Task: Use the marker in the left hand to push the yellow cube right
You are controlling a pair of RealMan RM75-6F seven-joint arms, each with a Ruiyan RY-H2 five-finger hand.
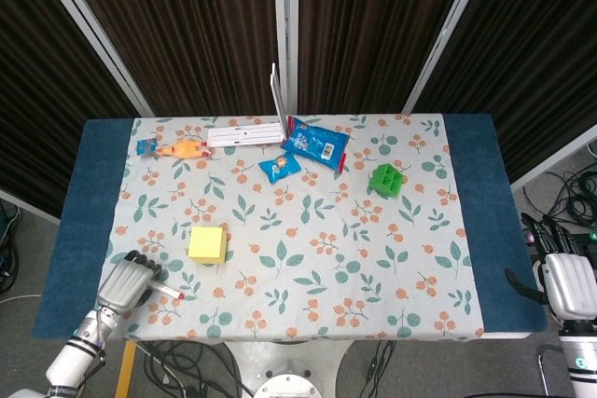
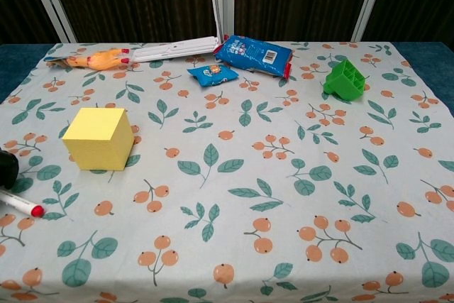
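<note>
The left hand holds the white marker with a red tip. The yellow foam cube sits near, up and right of the tip, not touching it.

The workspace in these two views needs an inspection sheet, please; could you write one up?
Surface: table under a floral cloth, blue borders left and right.
Job's things: yellow cube upright, untouched; marker with its red tip short of the cube.
Clutter: green holder, blue packet, small blue packet, rubber chicken, white strip along the far edge.
Hands: left hand grips the marker; right hand off the table, fingers unclear.
Cables: cables on the floor at right.
Surroundings: dark curtains behind.
</note>
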